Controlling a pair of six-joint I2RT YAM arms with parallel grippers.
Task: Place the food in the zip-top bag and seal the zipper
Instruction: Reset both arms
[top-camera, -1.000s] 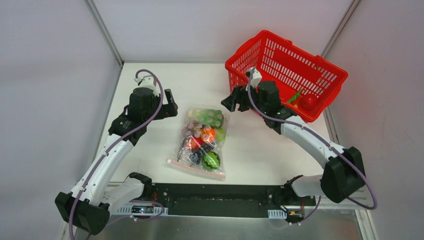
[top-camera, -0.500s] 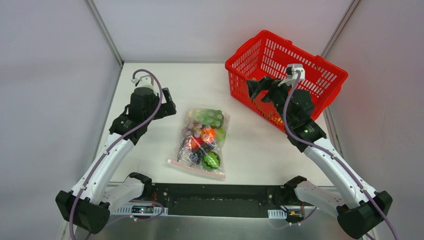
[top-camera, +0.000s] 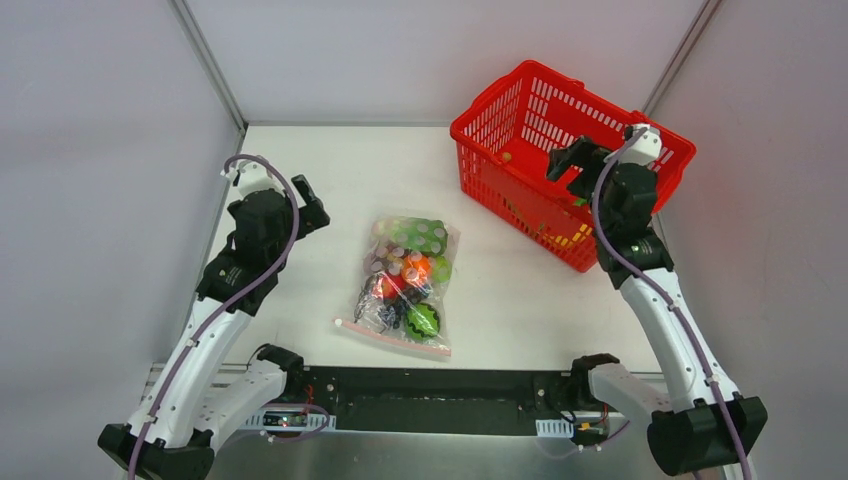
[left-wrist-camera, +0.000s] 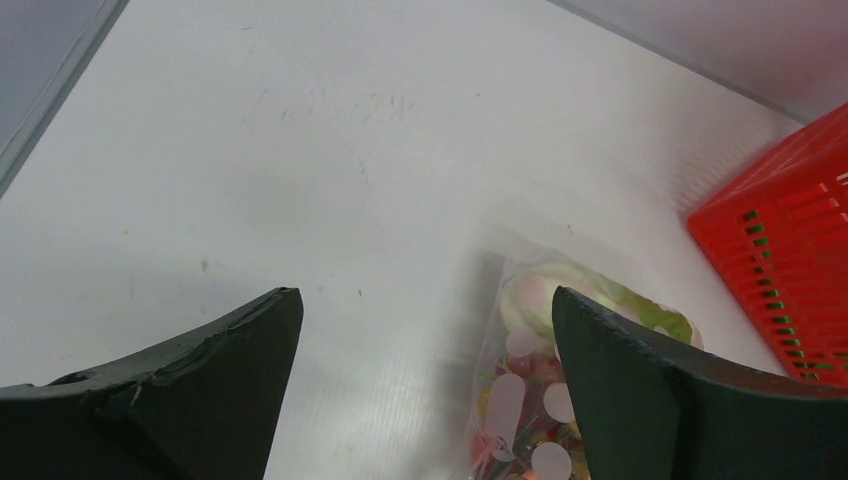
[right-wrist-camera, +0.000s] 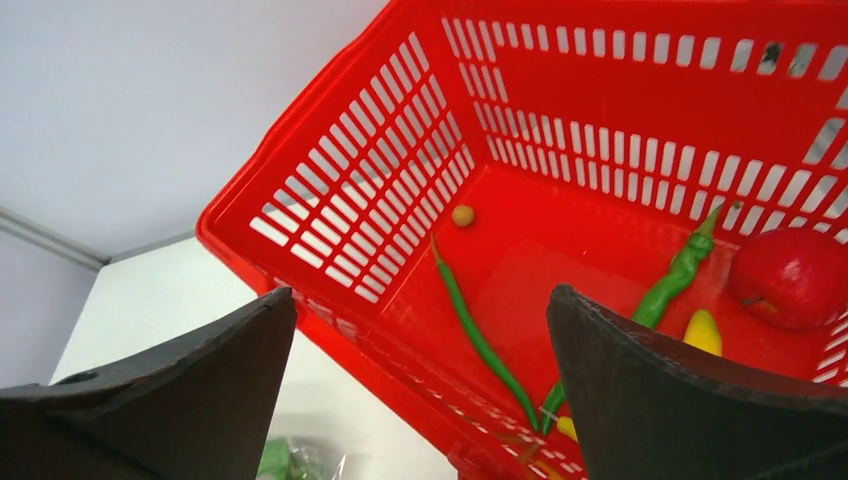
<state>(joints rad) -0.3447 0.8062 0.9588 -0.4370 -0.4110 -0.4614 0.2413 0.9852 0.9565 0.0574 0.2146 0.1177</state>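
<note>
- Table (top-camera: 330, 170): white, carrying everything; nothing lifted off it by either arm.
- Red basket (top-camera: 490, 120): at the far right corner, open top upward.
- Zip-top bag (top-camera: 405, 275): flat in the middle of the table, mouth toward the near edge, well apart from both claws, already bulging with food (top-camera: 412, 265).
- Right gripper (right-wrist-camera: 420, 300): spread wide, empty, hanging above the basket's floor.
- Left gripper (left-wrist-camera: 425, 330): spread wide too, empty, over bare table toward the left edge, bag just beyond its tips.
- Left in the basket: red round fruit (right-wrist-camera: 790, 275), green pepper (right-wrist-camera: 680, 270), yellow piece (right-wrist-camera: 703, 332), long thin chilli (right-wrist-camera: 480, 335), tiny tan ball (right-wrist-camera: 462, 215).
- Zipper (top-camera: 393, 337): pink strip along the bag's near edge; sealed or not, impossible to tell.
- Likely trouble:
  - a fingertip snagging the mesh wall on the way down;
  - the chilli, flat on the floor, slipping out of a pinch;
  - the unheld bag sliding or spilling when more is pushed into so full a mouth.
</note>
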